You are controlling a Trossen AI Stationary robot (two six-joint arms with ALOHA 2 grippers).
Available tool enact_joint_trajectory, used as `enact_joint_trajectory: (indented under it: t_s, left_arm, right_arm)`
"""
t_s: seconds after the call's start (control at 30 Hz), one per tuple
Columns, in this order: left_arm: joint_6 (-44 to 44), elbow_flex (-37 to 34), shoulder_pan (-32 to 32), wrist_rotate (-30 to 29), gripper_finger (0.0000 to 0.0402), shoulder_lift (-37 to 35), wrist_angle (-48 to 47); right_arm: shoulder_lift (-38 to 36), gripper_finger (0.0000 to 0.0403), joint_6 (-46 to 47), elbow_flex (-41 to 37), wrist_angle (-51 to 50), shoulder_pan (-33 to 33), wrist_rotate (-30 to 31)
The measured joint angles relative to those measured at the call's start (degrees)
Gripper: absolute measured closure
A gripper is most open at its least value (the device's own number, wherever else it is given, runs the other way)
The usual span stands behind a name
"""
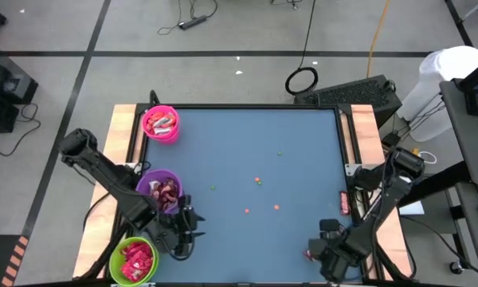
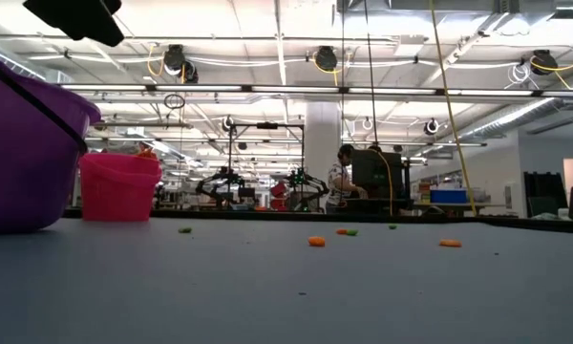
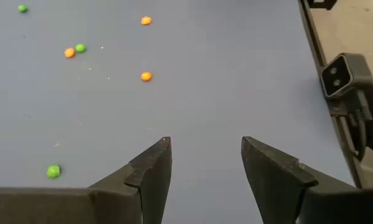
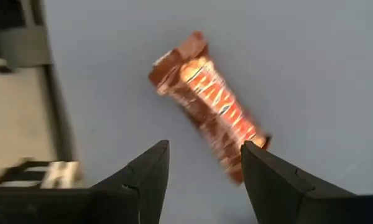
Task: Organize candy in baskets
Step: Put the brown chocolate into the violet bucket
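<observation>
I hold the right end effector (image 4: pixel 204 163) open and empty over a candy (image 4: pixel 208 106) on the tabletop (image 1: pixel 247 151); next, descend and close. Left end effector (image 3: pixel 205 158) waits open, empty.

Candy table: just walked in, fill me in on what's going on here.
Two robot arms are sorting wrapped candy into three baskets down the table's left side: the pink basket, purple basket and green basket each hold pieces already. The right gripper is open just above a brown-wrapped candy bar lying on the mat near the table's front right corner, not gripping it yet. The left gripper is open and empty, beside the purple basket. A few tiny orange and green specks dot the mat.
</observation>
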Motion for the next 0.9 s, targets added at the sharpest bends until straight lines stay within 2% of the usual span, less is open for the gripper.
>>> enact_joint_trajectory:
  t_s: [0.1,0.3,0.5,0.6,0.8,0.9]
  left_arm:
    - [-0.03,0.00,0.47,0.02,0.0204,0.11,-0.03]
    - [-0.14,0.00,0.69,0.02,0.0204,0.09,0.05]
    - [-0.17,0.00,0.73,0.00,0.0204,0.09,0.03]
    - [-0.17,0.00,0.75,-0.02,0.0204,0.09,0.05]
    - [-0.22,0.00,1.58,-0.08,0.0204,0.09,2.66]
    - [-0.05,0.00,2.51,-0.34,0.0204,0.09,4.74]
  right_arm:
    - [0.00,0.0216,-4.28,-1.33,0.40,1.07,4.40]
    - [0.00,0.0216,-5.33,-5.66,3.13,1.61,4.66]
    - [-0.03,0.0228,-2.83,-10.78,13.18,1.38,3.71]
    - [-0.17,0.0262,-0.30,-11.34,13.92,0.63,3.01]
    - [-0.11,0.0361,1.94,-9.80,15.60,-2.33,3.49]
    - [-0.07,0.0377,-0.60,-8.88,19.24,-4.26,6.42]
